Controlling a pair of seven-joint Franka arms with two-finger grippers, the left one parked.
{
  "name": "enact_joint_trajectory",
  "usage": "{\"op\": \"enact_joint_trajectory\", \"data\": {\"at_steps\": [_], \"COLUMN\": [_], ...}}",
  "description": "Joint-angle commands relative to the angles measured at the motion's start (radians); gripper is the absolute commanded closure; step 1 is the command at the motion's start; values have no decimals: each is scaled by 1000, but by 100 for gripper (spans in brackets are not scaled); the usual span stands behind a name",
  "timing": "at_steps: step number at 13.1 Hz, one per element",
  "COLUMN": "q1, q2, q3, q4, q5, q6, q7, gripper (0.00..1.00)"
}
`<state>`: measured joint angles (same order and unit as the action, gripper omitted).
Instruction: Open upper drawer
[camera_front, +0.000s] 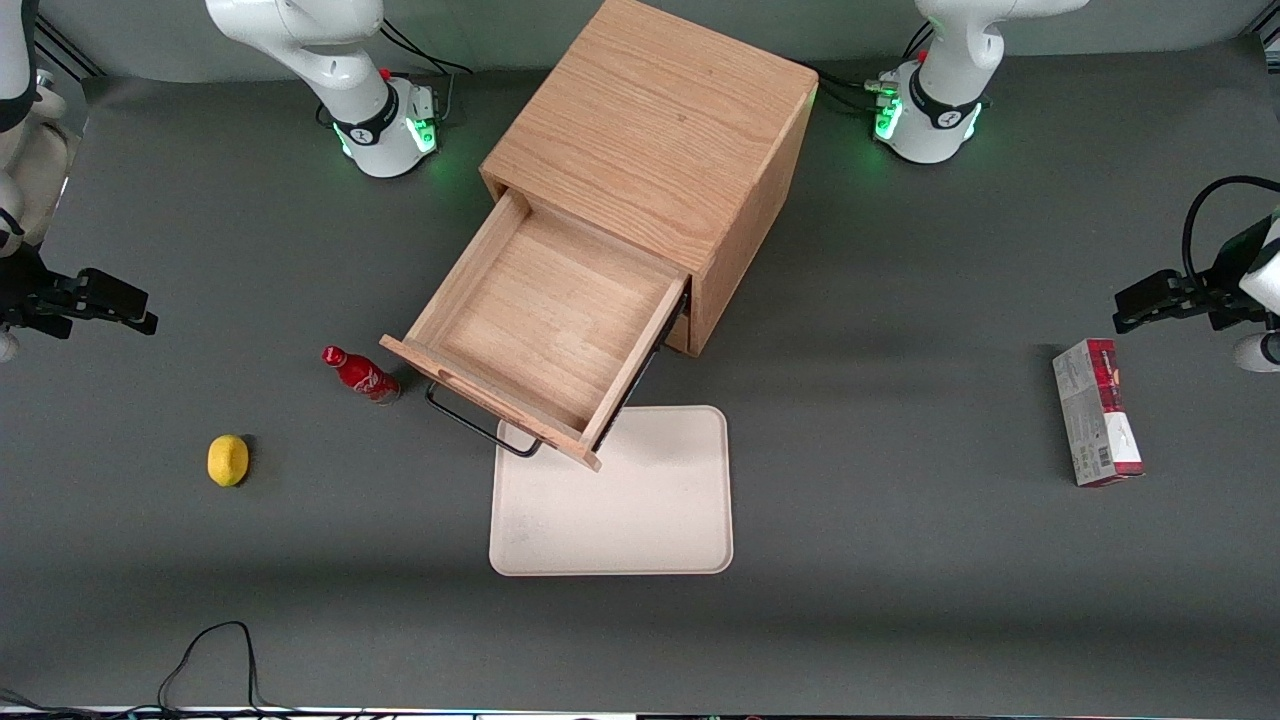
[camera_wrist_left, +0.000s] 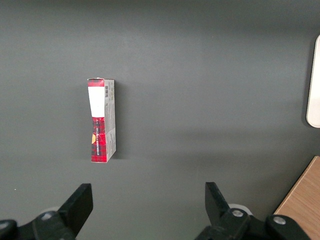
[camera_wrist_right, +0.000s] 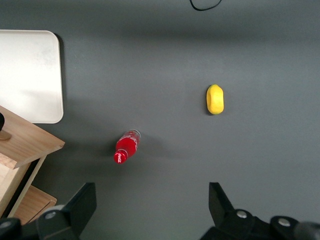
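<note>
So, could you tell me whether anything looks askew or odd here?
Nothing damaged or spilled. The cabinet sits skewed, so the open drawer overhangs the tray. The gripper hangs open, well clear.

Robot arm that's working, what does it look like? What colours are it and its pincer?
The working arm is smooth, rounded and glossy white, with a black band near its base, where green lights glow and black cables plug in. Its pincer, out at the working arm's end of the table, is black and blocky, with two flat black fingers.
</note>
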<state>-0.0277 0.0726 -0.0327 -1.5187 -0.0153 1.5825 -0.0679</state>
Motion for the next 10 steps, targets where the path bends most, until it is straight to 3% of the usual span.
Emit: {"op": "enact_joint_trajectory", "data": {"at_steps": [1, 5, 10], "q1": [-3, 41, 40], "q2": [-13, -13, -8], "q3": [4, -51, -52], "q4": [3, 2, 2], "q5": [-26, -26, -26], "q6": [-24, -26, -26], "q7": [20, 22, 22], "gripper": [0, 0, 0]}}
